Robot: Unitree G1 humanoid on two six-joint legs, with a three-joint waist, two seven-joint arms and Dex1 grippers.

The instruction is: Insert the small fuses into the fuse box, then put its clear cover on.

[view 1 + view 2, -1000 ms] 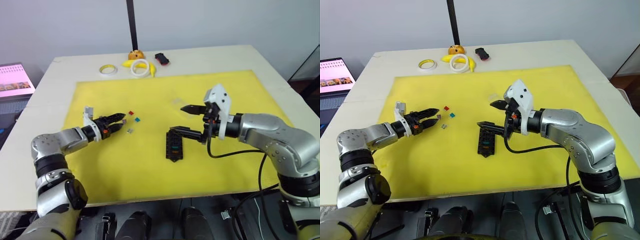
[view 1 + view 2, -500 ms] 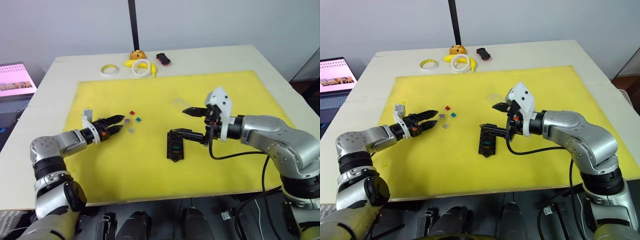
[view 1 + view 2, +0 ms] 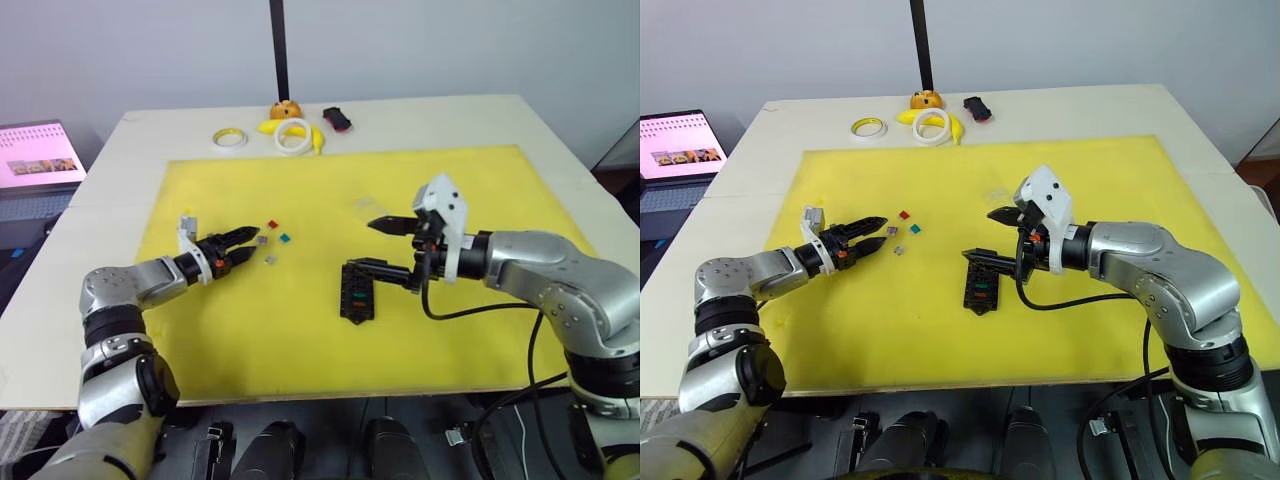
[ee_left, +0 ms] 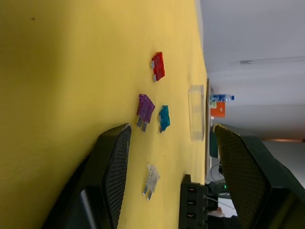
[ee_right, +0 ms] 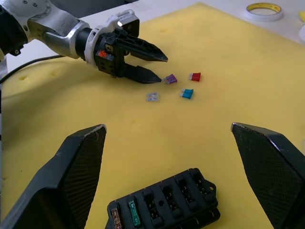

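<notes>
The black fuse box [image 3: 357, 293] lies mid-mat with a teal and an orange fuse in its near slots [image 5: 135, 212]. Several loose small fuses lie to its left: red [image 3: 272, 224], teal [image 3: 285, 238], purple [image 3: 261, 240] and grey [image 3: 270, 259]. My left gripper [image 3: 245, 246] is open, low over the mat, its tips just left of the purple and grey fuses. My right gripper [image 3: 360, 245] is open and empty, with its lower finger over the box's far end. The clear cover [image 3: 366, 207] lies flat on the mat beyond the box.
The yellow mat [image 3: 470, 180] covers most of the table. At the back edge are a yellow tape ring [image 3: 231, 137], a white ring [image 3: 293, 131], an orange object [image 3: 284, 109], a black-and-red gadget [image 3: 337, 119] and a black pole [image 3: 279, 50]. A laptop [image 3: 40, 165] sits far left.
The camera view has shifted a little. Both grippers stay open and hold about the same places relative to the fuses and the box.
</notes>
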